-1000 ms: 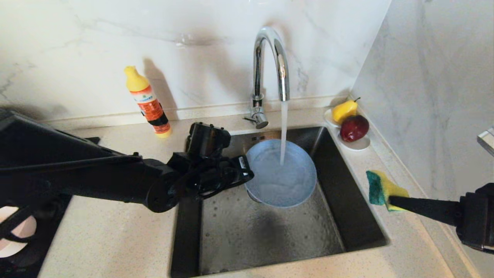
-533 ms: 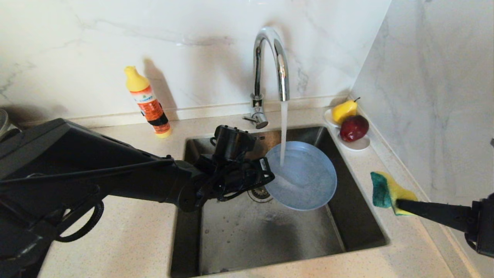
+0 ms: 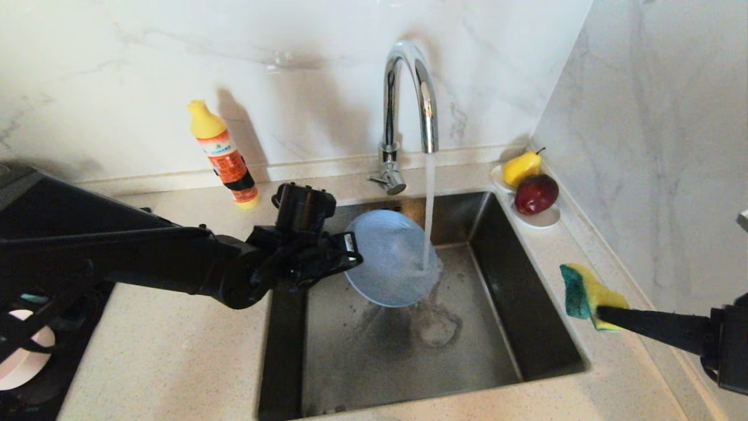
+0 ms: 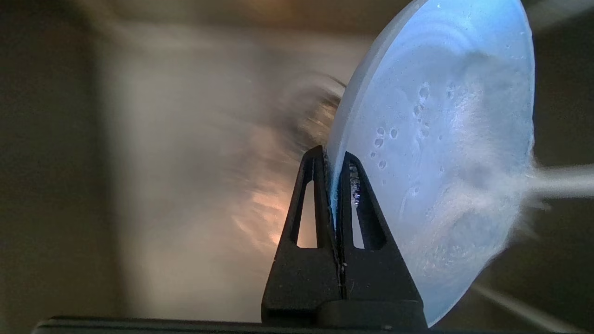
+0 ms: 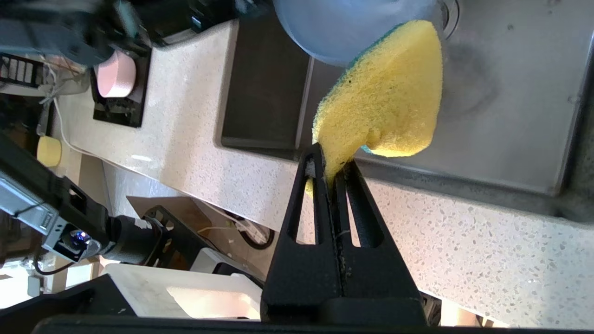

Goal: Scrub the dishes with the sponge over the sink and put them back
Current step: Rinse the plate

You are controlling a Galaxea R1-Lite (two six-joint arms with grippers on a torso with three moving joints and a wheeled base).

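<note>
left pincer (image 3: 350, 257) clamped on plate (image 3: 388, 257) rim, tilted under tap stream over sink (image 3: 526, 327) | right pincer (image 3: 602, 313) gripping sponge (image 3: 584, 289) above table (image 3: 175, 351)

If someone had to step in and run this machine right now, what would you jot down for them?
Left gripper: shut on the rim of the blue plate, holding it tilted over the sink, its edge under the running tap.
Right gripper: shut on the sponge, held above the counter to the right of the sink, apart from the plate.
Pink bowl: on the black stovetop left of the sink. I can't see a third dish.
Done: plate and sponge picked up, plate wet.
Left: finish rinsing the plate, put it back, then the other dishes.
</note>
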